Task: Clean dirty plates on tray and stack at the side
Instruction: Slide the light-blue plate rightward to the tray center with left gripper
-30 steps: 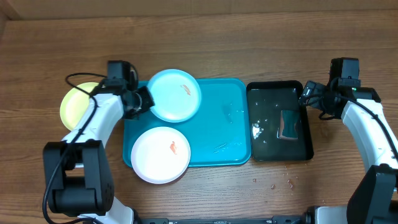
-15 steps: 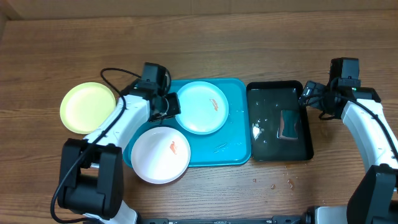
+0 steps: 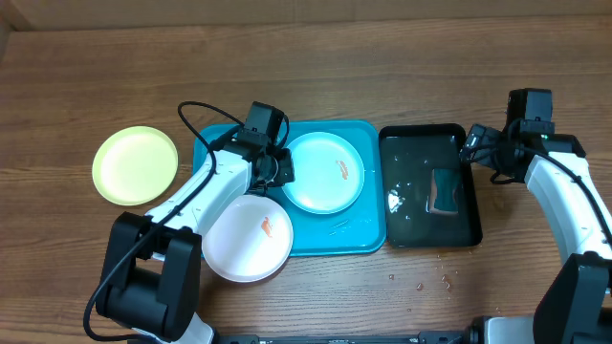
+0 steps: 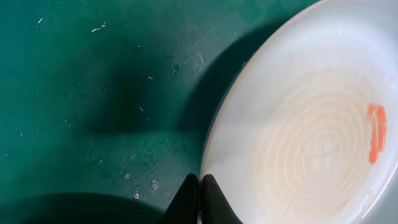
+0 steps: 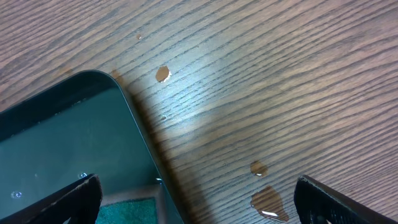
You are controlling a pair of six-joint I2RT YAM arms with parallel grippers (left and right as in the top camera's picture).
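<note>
My left gripper [image 3: 284, 170] is shut on the left rim of the light blue plate [image 3: 325, 172], which lies on the turquoise tray [image 3: 359, 234] in its back right part. In the left wrist view the closed fingertips [image 4: 200, 186] pinch that rim, and the plate [image 4: 311, 124] carries an orange smear [image 4: 376, 134]. The white plate [image 3: 247, 237], also with an orange smear, overhangs the tray's front left corner. On the wood left of the tray rests the yellow-green plate [image 3: 135, 164]. My right gripper [image 3: 470, 143] hangs open over the black tray's back right corner, holding nothing.
A glossy black tray [image 3: 411, 229] holding water and a green sponge [image 3: 445, 191] stands right of the turquoise tray. Water drops [image 5: 268, 202] lie on the wood beside it, and more [image 3: 430, 282] in front. The left arm's cable [image 3: 191, 110] loops over the table.
My left gripper has carried the light blue plate rightward from the tray's back middle to its back right part. The right arm has not moved.
</note>
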